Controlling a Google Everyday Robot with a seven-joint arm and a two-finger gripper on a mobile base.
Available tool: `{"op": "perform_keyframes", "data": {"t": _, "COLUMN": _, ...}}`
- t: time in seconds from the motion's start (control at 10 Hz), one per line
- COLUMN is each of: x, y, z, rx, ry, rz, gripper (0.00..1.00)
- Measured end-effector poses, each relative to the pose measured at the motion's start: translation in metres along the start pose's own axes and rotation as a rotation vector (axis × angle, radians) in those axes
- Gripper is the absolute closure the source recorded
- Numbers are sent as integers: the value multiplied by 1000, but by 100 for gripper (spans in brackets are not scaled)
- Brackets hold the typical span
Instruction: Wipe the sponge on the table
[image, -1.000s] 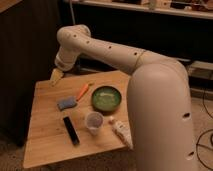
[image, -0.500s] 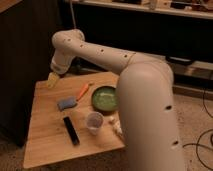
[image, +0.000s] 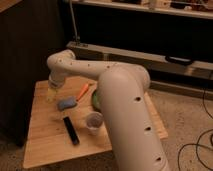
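Hanging over the left part of the table (image: 42, 147), the gripper (image: 52, 94) sits at about ten o'clock from the sponge (image: 66, 103) — not touching it, though whether it is open or closed cannot be told. From the sponge, a black bar (image: 71, 130) lies at five o'clock, a slim orange object (image: 83, 91) at one o'clock and a cup (image: 93, 121) at four o'clock. Farther right the white arm (image: 125, 100) hides most of a green bowl (image: 95, 102) — and the table's right side.

gripper (image: 51, 95) well above the table's (image: 45, 145) rear left, just left of the sponge (image: 66, 103), green bowl (image: 94, 101) mostly hidden behind the arm (image: 125, 110), arm's lower end cut off by the bottom edge, table's right side largely covered by the arm
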Motion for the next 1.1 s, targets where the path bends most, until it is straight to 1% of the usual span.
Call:
{"op": "perform_keyframes", "data": {"t": 0.1, "x": 5, "y": -1, "z": 13, "rx": 2, "ry": 20, "rz": 10, "gripper": 20}}
{"op": "perform_keyframes", "data": {"t": 0.2, "x": 8, "y": -2, "z": 27, "rx": -3, "ry": 34, "rz": 15, "gripper": 20}}
{"op": "perform_keyframes", "data": {"t": 0.3, "x": 9, "y": -2, "z": 33, "rx": -13, "ry": 35, "rz": 12, "gripper": 20}}
{"op": "perform_keyframes", "data": {"t": 0.4, "x": 13, "y": -4, "z": 37, "rx": -21, "ry": 34, "rz": 11, "gripper": 20}}
{"op": "perform_keyframes", "data": {"t": 0.6, "x": 31, "y": -7, "z": 42, "rx": -34, "ry": 23, "rz": 17, "gripper": 20}}
{"op": "perform_keyframes", "data": {"t": 0.8, "x": 45, "y": -4, "z": 48, "rx": -41, "ry": 33, "rz": 26, "gripper": 20}}
{"op": "perform_keyframes", "data": {"t": 0.9, "x": 48, "y": -3, "z": 50, "rx": -43, "ry": 36, "rz": 28, "gripper": 20}}
{"op": "perform_keyframes", "data": {"t": 1.1, "x": 49, "y": -2, "z": 56, "rx": -52, "ry": 46, "rz": 1, "gripper": 20}}
